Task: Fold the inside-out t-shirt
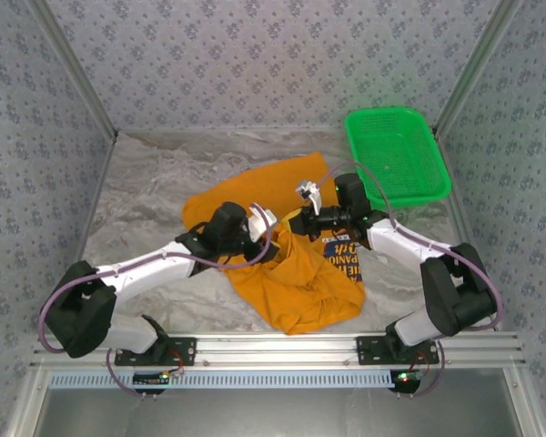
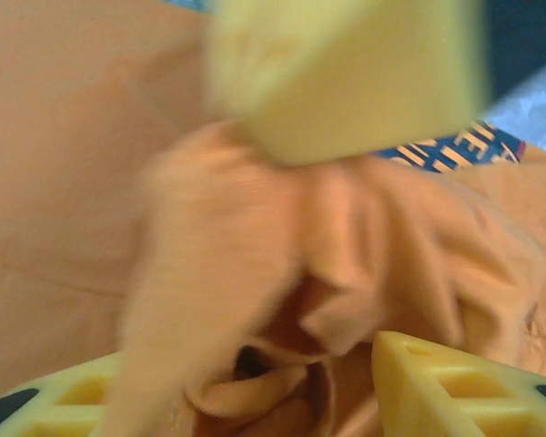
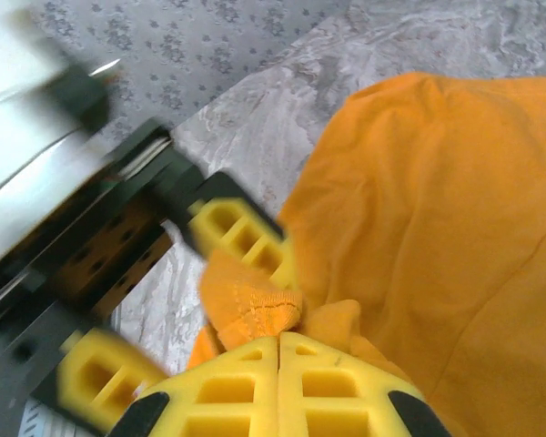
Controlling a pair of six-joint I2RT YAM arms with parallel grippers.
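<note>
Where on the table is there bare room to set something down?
Bare table between the left wall and the t-shirt; a strip behind it along the back wall. Less room before the green basket. The centre is crowded with cloth.

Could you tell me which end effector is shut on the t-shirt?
The right end effector, its fingers pressed together on the t-shirt; the left end effector stands open.

Basket [image 1: 398, 155] behind-right of t-shirt [image 1: 296, 282]
</note>
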